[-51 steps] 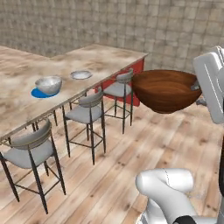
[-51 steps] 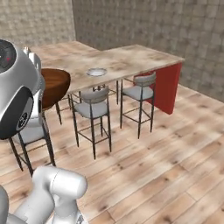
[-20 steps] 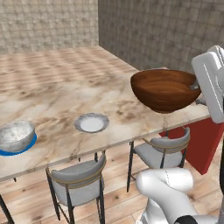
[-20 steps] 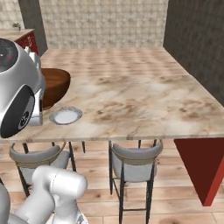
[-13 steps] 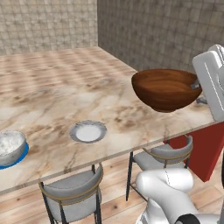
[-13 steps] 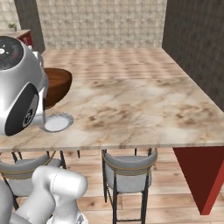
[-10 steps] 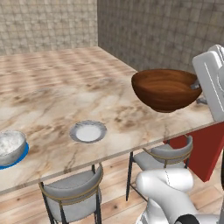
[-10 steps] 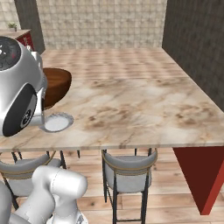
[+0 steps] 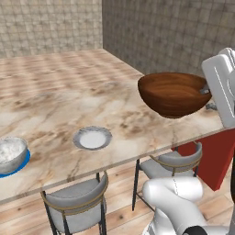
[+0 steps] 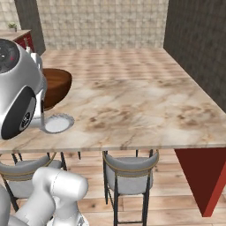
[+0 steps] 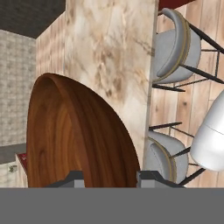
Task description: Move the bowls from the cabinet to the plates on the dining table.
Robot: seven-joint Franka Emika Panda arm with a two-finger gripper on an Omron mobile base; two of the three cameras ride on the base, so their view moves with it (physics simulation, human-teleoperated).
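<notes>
In the left base view the bench point(image 9: 59, 96) spans the left and centre of the frame. On it, at lower centre-left, lies one plate point(image 9: 92, 137); at the far left edge a bowl point(image 9: 10, 155) sits on a second plate point(image 9: 23, 162). Another bowl point(image 9: 173, 93) hangs above the bench's right edge, at centre right. Two chairs stand before the bench's near edge: one point(image 9: 75, 204) at bottom centre-left, one point(image 9: 172, 163) at lower right.

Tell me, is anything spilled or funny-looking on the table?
Nothing spilled. The grey-white bowl sits neatly on its blue plate; the grey plate is bare because the pincer holds the brown bowl up.
</notes>
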